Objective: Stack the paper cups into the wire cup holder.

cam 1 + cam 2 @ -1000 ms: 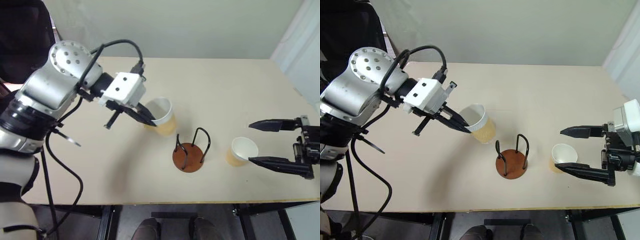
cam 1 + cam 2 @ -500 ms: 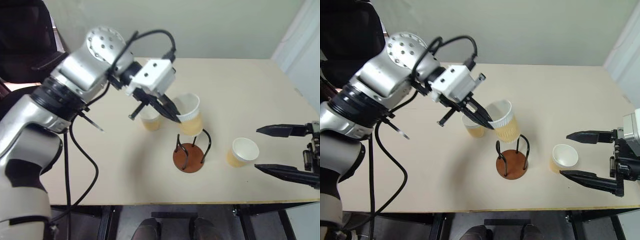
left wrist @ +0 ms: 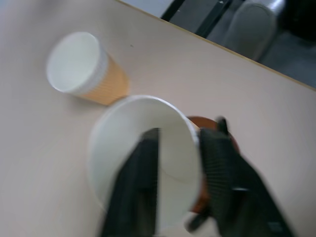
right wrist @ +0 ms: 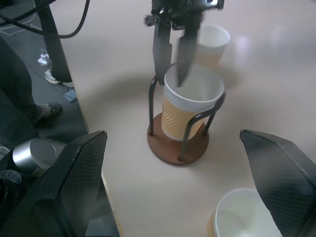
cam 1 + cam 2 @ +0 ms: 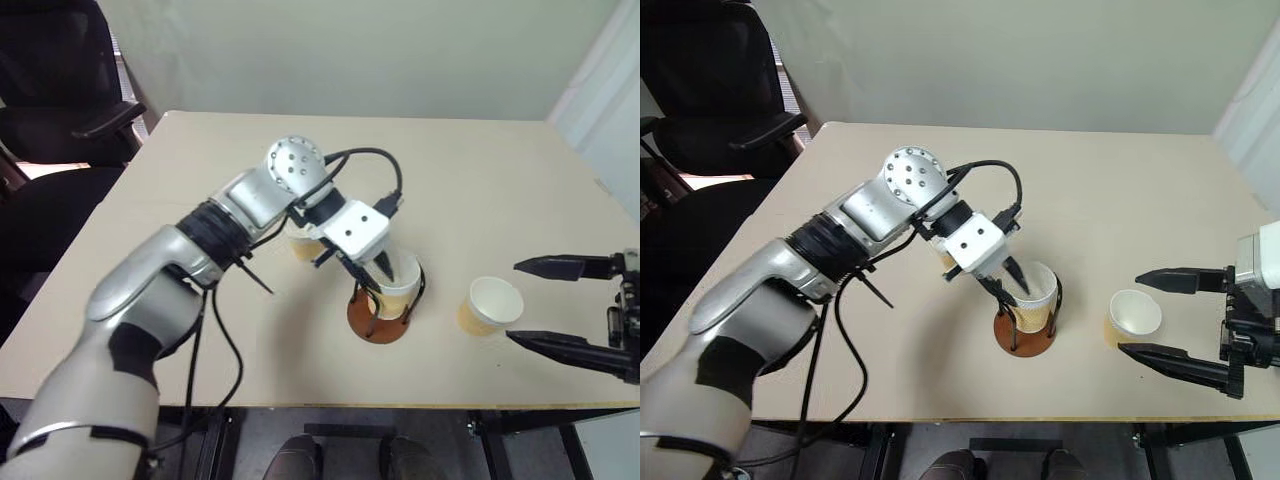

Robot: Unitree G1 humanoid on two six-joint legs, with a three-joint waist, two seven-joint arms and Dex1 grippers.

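The left claw point(image 4: 173, 52) is reaching down over the wire cup holder point(image 5: 378, 318), and a paper cup point(image 4: 190, 106) is sitting upright inside the black wire loops, on the reddish-brown disc. One black finger is dipping inside the cup's white rim, the other is standing outside the wall — the two fingers are a little apart, straddling the rim, and whether they are pinching the wall or just off it I cannot tell. In the left wrist view the cup's white mouth point(image 3: 143, 158) is lying right under the fingers point(image 3: 219, 168).

A second paper cup point(image 5: 303, 246) is standing on the tabletop point(image 5: 480, 170) just behind the left arm, partly hidden by it. A third paper cup point(image 5: 491, 305) is standing upright to the right of the holder, near it but apart.

The right claw point(image 5: 560, 305) is hanging at the tabletop's right edge, fingers spread wide and holding nothing — the third cup is just beyond their tips. A black office chair point(image 5: 60, 120) is standing off the tabletop's far left corner.
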